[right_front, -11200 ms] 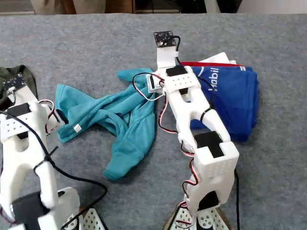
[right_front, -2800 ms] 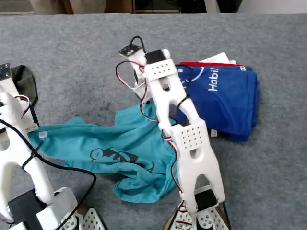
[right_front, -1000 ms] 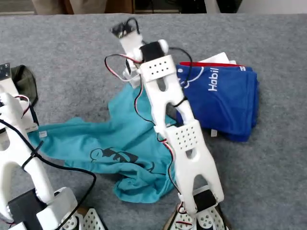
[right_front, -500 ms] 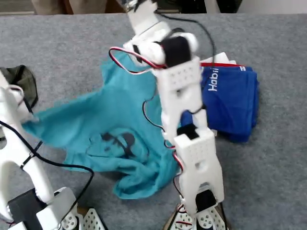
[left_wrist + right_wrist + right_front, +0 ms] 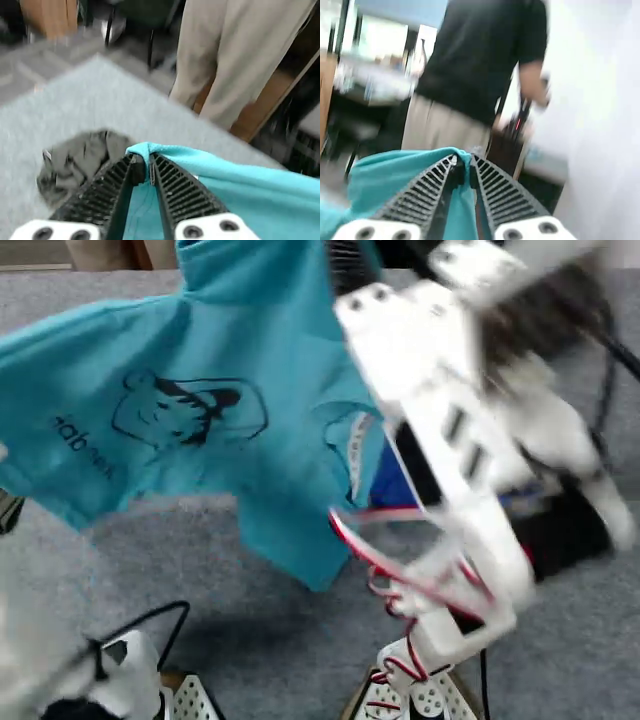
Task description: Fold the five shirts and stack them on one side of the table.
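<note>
Grey surface (image 5: 210, 640) across the high view. Above it, one teal shirt (image 5: 200, 410), hanging spread in the air, clear of the surface, front toward the camera. Print on the chest: dark line drawing of a face, plus a short row of lettering beside it, toward the bottom hem; lettering too blurred to make out.

Right arm (image 5: 440, 420) raised high beside the shirt's edge, heavily blurred.

Counted: three shirts, two tools.
- Second of three: blue shirt (image 5: 383, 480), seen as a sliver between the teal collar and the right arm, low by the surface.
- Third: dark olive shirt (image 5: 75, 160), crumpled on the surface in the left wrist view, below the teal one and apart from it.

Print and full spread taken from the high view; grip detail from the wrist views.
- Left tool (image 5: 142, 169): pinched narrow on a fold of the teal edge.
- Right tool (image 5: 462, 172): equally narrow, teal cloth clamped between the black ribbed jaws.
</note>
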You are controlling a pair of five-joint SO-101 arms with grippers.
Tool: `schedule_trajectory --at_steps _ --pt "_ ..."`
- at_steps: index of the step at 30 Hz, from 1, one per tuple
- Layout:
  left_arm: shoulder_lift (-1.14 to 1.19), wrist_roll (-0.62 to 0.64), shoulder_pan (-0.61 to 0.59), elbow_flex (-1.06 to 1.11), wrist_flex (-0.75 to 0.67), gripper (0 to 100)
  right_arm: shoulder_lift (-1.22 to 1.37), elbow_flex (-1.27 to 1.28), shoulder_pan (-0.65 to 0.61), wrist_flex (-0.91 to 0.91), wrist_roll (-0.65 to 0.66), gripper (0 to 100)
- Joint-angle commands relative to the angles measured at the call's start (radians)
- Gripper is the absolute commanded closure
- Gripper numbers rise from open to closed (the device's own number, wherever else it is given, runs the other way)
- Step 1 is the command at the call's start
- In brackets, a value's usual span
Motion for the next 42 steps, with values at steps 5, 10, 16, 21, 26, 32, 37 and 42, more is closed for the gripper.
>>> schedule_trajectory --at_steps 5,10,16,21,26,32,37,42 --pt "-0.199 0.008 -0.002 -0.172 0.072 98 -0.159 -0.03 0.019 -0.087 -0.008 99.7" --pt "-0.318 0.006 -0.006 -0.189 0.075 98 -0.239 -0.028 0.019 -0.087 -0.005 99.7" --pt "-0.404 0.014 -0.107 -0.163 0.081 98 -0.24 0.041 0.013 -0.038 -0.011 99.7" --pt "-0.423 0.015 -0.107 0.025 0.084 98 -0.186 0.229 0.012 -0.035 -0.011 99.7" --pt "-0.423 0.015 -0.106 0.287 0.02 98 -0.076 0.415 0.012 -0.054 -0.038 99.7" --pt "-0.412 0.009 0.011 0.875 -0.416 98 0.134 0.575 0.018 -0.258 -0.169 99.7" --pt "-0.401 0.009 0.048 1.379 -1.096 98 0.32 0.596 0.019 -0.494 -0.216 99.7" --pt "-0.274 0.009 0.038 1.445 -1.393 98 0.435 0.541 0.018 -0.549 -0.222 99.7"
